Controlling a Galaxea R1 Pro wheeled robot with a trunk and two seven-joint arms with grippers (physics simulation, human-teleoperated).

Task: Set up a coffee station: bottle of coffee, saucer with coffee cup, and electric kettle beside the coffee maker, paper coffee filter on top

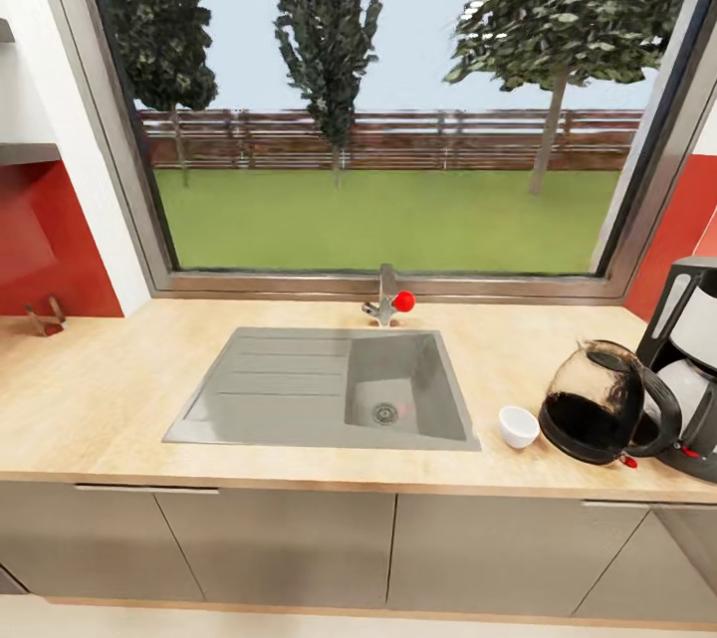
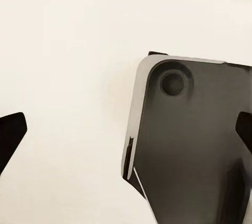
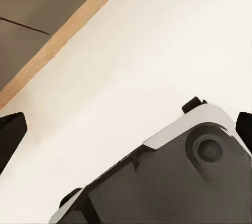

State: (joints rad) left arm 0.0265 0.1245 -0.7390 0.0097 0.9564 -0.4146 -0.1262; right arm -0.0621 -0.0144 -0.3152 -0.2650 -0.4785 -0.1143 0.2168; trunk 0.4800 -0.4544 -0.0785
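Small white ceramic cup (image 1: 519,426) on wooden worktop (image 1: 100,389): light, brittle, pinch the rim | glass carafe (image 1: 596,404) slippery, take its handle | both grippers' fingers spread, empty.

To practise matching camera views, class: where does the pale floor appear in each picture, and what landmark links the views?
Head view: the pale floor is a thin strip along the bottom edge, below the cabinets.
Left wrist view: the floor lies beside the robot's dark base.
Right wrist view: the floor lies between the wooden plinth strip and the base.
Shared landmark: the plinth strip, in the head and right wrist views.
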